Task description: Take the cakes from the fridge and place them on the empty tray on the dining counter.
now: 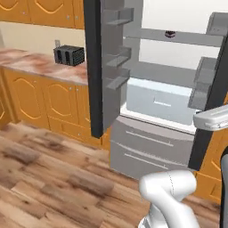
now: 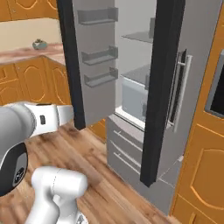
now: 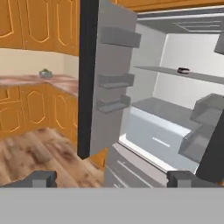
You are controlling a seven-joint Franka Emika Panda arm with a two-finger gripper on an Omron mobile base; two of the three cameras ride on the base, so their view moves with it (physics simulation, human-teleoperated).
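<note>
**Open fridge with one dark cake on a shelf, pincer spread wide in front**

The fridge [image 1: 151, 147] is the landmark: a tall grey unit with both upper doors swung open, showing a white inside, grey shelves and two closed drawers below. On an upper shelf inside the fridge, near its middle, sits a small dark cake [image 1: 169, 34] with a pinkish band; it rests on the shelf, apart from the walls. It is too small to make out more.

The left door [image 3: 103, 83] of the fridge carries three grey bins. Left of the fridge runs a reddish marble worktop [image 1: 40, 64] over orange cabinets, with a dark toaster [image 1: 69, 55] on it.

The pincer [image 3: 112, 178] hangs in front of the fridge, well apart from it, fingertips [image 3: 41, 178] spread wide and holding nothing. Wooden floor [image 1: 49, 178] lies below.
</note>
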